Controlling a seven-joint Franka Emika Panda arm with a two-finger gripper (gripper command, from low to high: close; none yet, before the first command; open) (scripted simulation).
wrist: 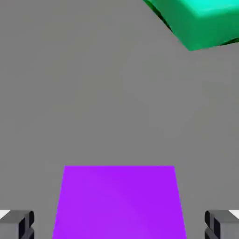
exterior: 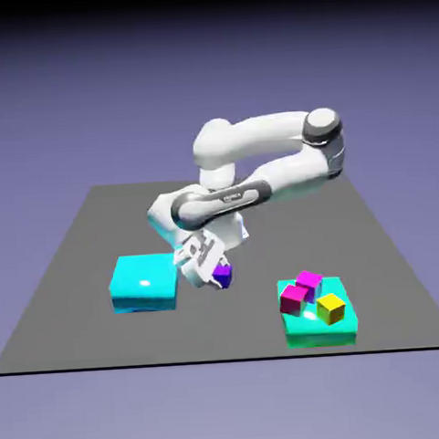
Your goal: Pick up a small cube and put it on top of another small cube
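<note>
You have a grey table (exterior: 78, 241) with two cyan platforms on it: the left platform (exterior: 143, 283) carries nothing, while the right platform (exterior: 319, 325) holds two magenta cubes (exterior: 300, 291) and a yellow cube (exterior: 331, 308), all touching. Your gripper (exterior: 211, 269) hangs between the platforms, its fingers (wrist: 18, 224) open around the small cube (wrist: 119, 203), which rests on the table, beside the left platform

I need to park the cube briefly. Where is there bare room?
The cyan platform top at the exterior view's left is bare, as is grey table behind it. The teal platform is crowded with two magenta cubes and a yellow cube.
</note>
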